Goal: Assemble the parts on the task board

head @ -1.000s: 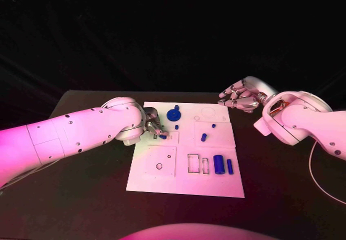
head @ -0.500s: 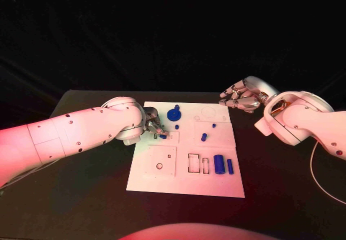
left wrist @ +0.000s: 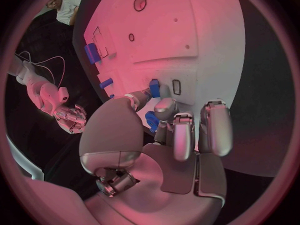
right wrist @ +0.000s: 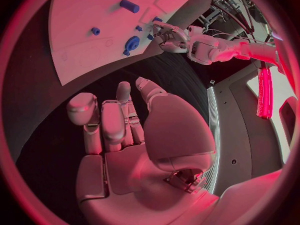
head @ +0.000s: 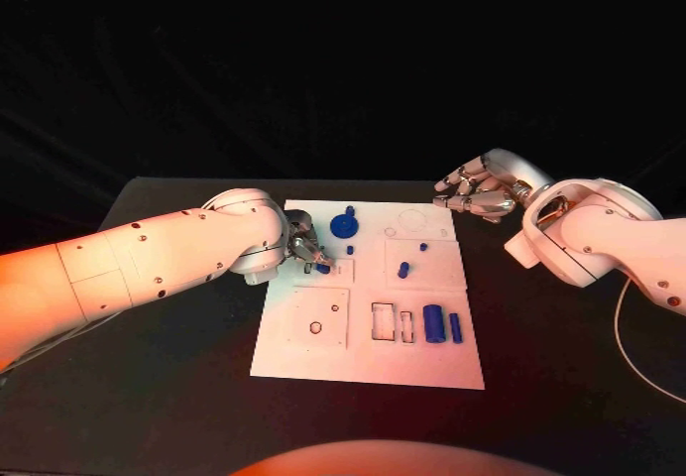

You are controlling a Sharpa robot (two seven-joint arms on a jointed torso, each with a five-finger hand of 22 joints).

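Observation:
The white task board [head: 307,352] lies mid-table. My left hand [head: 303,247] rests low over its far-left part and pinches a small blue part [head: 323,268] [left wrist: 154,88] between thumb and a finger, right beside a small rectangular slot [left wrist: 176,87]. A round blue gear-like part [head: 343,227] stands just beyond the hand. Small blue pegs [head: 404,270] stand in the board's middle. A blue cylinder [head: 433,325] and a thin blue bar [head: 456,329] lie at the near right. My right hand [head: 479,193] [right wrist: 125,130] hovers off the board's far-right corner, fingers apart and holding nothing.
Empty rectangular outlines [head: 386,323] sit left of the blue cylinder, and a square plate with two holes [head: 317,319] lies near left. Black table [head: 171,397] surrounds the board. The right wrist view shows the board [right wrist: 81,40] and my left hand [right wrist: 172,37] beyond it.

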